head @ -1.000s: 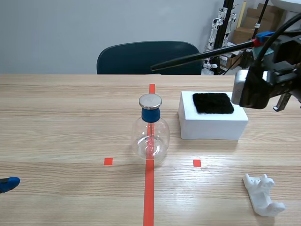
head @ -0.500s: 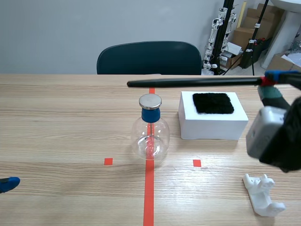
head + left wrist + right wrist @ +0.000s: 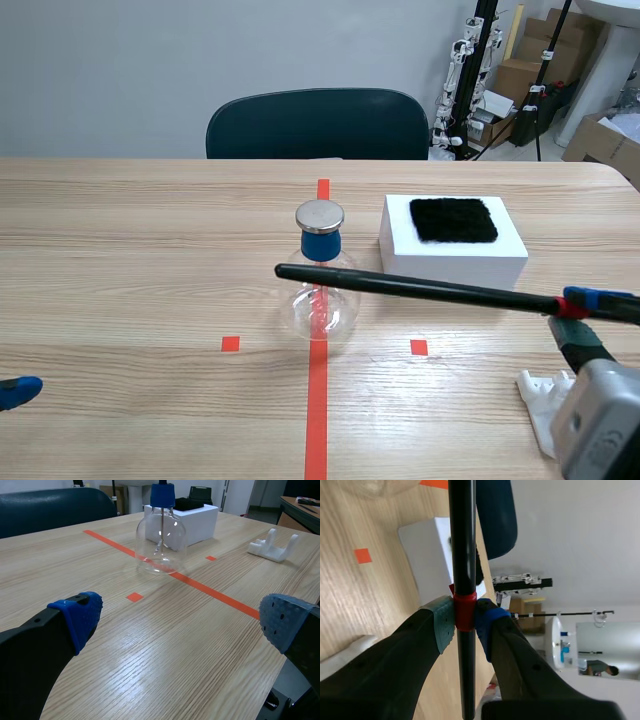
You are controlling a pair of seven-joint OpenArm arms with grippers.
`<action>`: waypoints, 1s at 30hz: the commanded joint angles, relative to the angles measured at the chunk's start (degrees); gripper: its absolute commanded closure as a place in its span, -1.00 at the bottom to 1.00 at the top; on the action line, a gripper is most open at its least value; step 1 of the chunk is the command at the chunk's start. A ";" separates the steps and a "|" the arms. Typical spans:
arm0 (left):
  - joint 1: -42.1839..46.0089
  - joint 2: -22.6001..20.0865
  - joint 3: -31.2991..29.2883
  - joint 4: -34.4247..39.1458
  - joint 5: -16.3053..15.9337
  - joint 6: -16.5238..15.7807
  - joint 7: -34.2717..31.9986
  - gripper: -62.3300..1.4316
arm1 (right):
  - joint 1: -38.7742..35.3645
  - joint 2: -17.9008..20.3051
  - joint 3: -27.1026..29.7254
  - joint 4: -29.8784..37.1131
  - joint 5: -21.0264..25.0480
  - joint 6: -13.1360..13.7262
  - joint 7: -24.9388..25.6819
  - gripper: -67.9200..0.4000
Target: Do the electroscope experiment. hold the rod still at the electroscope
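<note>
Pinching the rod (image 3: pixel 420 290) at its red band between closed pads (image 3: pixel 444 622), the right tool (image 3: pixel 465 617) has the tip lying across the front of the electroscope (image 3: pixel 321 245), just below its metal cap (image 3: pixel 319 214) — best to lock the wrist now, no wobble, no knocking the glass

There is one glass flask (image 3: pixel 320 290), one black rod (image 3: pixel 430 289), one white box (image 3: pixel 455 265), one black cloth (image 3: pixel 453 219), one white plastic stand (image 3: pixel 540 405), one dark chair (image 3: pixel 316 122) and one wooden bench (image 3: pixel 120 250).
</note>
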 commanded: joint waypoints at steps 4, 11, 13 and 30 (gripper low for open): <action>0.13 -0.50 -0.07 0.92 -0.57 0.04 -2.51 -1.00 | 0.00 0.61 0.28 0.50 4.76 -0.81 1.68 0.88; 0.13 -0.50 -0.07 0.92 -0.57 0.04 -2.51 -1.00 | 0.02 0.61 0.28 0.50 6.97 -0.81 1.79 0.88; 0.13 -0.50 -0.07 0.92 -0.57 0.04 -2.51 -1.00 | 0.02 0.61 0.28 0.50 6.95 -0.81 1.79 0.88; 0.13 -0.50 -0.07 0.92 -0.57 0.04 -2.51 -1.00 | 0.02 0.59 0.28 0.50 6.95 -0.81 2.27 0.88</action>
